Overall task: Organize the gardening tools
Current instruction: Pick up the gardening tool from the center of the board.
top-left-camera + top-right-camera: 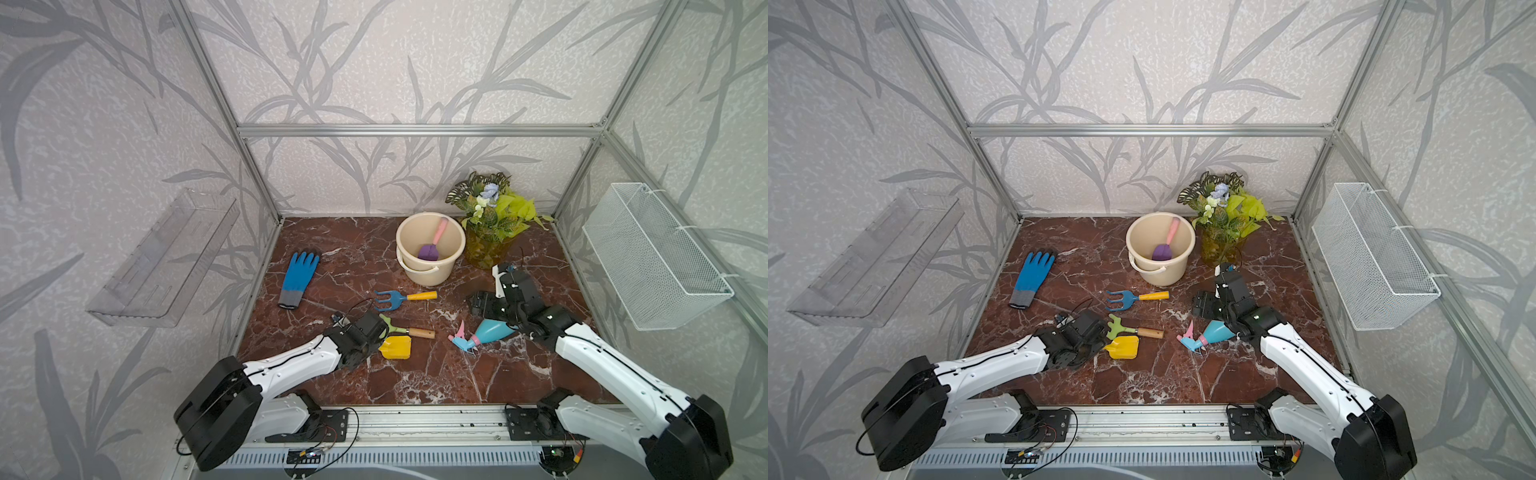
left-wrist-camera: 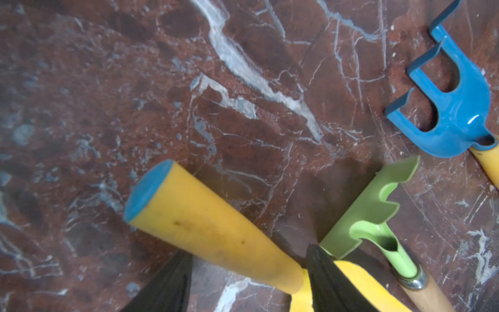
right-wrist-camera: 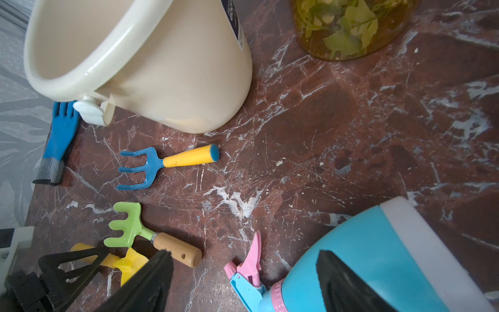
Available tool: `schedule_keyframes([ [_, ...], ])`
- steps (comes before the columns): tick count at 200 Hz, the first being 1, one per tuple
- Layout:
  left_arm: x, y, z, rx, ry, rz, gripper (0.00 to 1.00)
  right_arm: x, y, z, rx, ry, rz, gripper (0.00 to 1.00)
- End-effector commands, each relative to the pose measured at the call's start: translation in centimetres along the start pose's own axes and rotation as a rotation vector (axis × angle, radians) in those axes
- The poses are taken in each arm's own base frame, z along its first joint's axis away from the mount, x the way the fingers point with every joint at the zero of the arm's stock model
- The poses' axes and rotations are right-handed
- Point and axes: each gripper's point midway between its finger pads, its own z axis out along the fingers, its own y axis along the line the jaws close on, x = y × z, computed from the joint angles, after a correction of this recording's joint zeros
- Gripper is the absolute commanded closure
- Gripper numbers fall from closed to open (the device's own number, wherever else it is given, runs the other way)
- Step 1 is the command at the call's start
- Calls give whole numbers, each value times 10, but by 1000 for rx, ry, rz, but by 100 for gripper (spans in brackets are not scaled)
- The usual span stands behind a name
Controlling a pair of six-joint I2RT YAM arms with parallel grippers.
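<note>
Left arm extends low from the near-left base across the tabletop (image 1: 415, 374), forearm sloping toward the middle, wrist bent down. The left pincer (image 2: 249, 250) straddles the handle of the yellow shovel (image 1: 397, 347), a black finger on each side of it. Whether it actually clamps the handle cannot be told. The shovel lies flat at near centre, long axis left to right, blade to the right and blue-capped handle end to the left.

Right arm extends from the near-right base, wrist turned leftward. The right pincer (image 3: 243, 254) stands wide and holds nothing — one finger (image 3: 348, 283) sits over the body of the spray bottle (image 1: 488, 331), the other well clear of it. The bottle lies on its side right of centre, pink trigger and nozzle pointing near-left, base toward the right under the wrist.

The green rake (image 1: 405, 329) lies just beyond the shovel, head left, wooden handle right. The blue fork (image 1: 405, 297) lies farther on and nearly parallel, tines left, yellow handle right.

The blue glove (image 1: 299, 278) lies near the left edge, fingers pointing far, grey cuff near.

The cream bucket (image 1: 432, 274) stands upright at far centre. A dark label (image 3: 235, 21) on its wall carries writing too small to read. Inside is the purple scoop (image 1: 432, 245) — blade down on the bottom, pink handle leaning up toward the far-right rim. The potted plant (image 1: 490, 216) stands just right of the bucket.
</note>
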Motion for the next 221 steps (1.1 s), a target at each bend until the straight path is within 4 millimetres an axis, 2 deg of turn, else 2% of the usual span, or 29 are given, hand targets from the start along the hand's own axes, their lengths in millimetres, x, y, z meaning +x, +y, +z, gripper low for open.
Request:
schedule_keyframes([
  [1,-2,4,7,-29,10,-14,32,-9,-1,-10,12,-52,-9,12],
  [27,-6,7,11,-45,10,-18,34,-9,-4,-10,22,-61,-8,12],
  [70,-3,18,24,-90,77,-16,38,-11,-5,-10,30,-72,-1,12],
  [107,-2,19,35,-139,140,12,52,-13,-8,-11,44,-92,6,12],
  [148,3,14,46,-175,183,65,61,-15,-14,-14,63,-113,7,12],
  [183,6,13,54,-203,219,122,67,-16,-18,-17,78,-132,11,12],
  [221,4,16,53,-228,217,158,72,-17,-25,-21,93,-154,23,12],
])
